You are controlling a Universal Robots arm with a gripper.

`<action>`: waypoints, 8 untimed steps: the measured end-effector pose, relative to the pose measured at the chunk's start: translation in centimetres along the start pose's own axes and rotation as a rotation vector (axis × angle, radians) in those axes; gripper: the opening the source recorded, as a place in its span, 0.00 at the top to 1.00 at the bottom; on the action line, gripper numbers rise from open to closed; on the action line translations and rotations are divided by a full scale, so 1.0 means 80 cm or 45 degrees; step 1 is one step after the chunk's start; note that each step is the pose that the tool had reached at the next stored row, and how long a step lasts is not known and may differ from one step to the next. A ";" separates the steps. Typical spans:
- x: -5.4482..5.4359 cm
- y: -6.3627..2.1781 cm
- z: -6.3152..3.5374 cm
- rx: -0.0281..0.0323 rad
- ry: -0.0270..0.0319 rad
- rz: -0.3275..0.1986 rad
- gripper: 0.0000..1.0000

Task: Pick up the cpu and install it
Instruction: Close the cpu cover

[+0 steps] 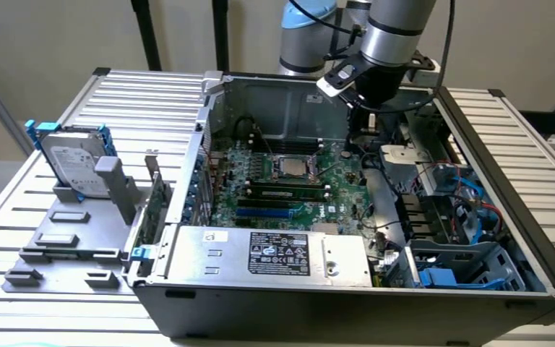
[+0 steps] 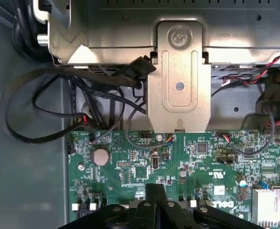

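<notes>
The cpu (image 1: pixel 292 168) looks like the small silver-grey square lying flat in the socket in the middle of the green motherboard (image 1: pixel 258 199), inside the open computer case. My gripper (image 1: pixel 358 124) hangs from the arm over the back of the case, toward the exterior view's right, well apart from the socket. In the wrist view its black fingers (image 2: pixel 149 200) are pressed together with nothing between them, so the gripper (image 2: pixel 155 190) is shut. Below it lie the motherboard's edge (image 2: pixel 178 162), with a coin cell (image 2: pixel 100 156), and a metal bracket (image 2: pixel 179 81).
A silver power supply box with a black label (image 1: pixel 277 253) fills the case's front. On the exterior view's left, a blue-framed hard drive (image 1: pixel 73 166) stands on a grey fixture (image 1: pixel 75 246). Loose black cables (image 2: pixel 59 105) lie near the gripper. The case walls (image 1: pixel 490 166) close in the sides.
</notes>
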State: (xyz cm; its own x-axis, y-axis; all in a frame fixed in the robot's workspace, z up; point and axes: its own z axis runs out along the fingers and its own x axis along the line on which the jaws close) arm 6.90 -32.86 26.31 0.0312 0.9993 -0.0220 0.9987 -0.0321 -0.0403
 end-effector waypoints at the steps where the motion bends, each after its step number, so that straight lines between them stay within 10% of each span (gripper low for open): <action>1: 0.000 0.000 0.002 -0.0002 -0.0001 -0.007 0.89; 8: 0.000 0.001 0.013 -0.0014 0.0092 -0.074 0.89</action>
State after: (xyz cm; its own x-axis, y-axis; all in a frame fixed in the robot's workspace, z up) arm 6.90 -32.86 25.30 -0.0262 0.9996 -0.0125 0.9989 0.0256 -0.0402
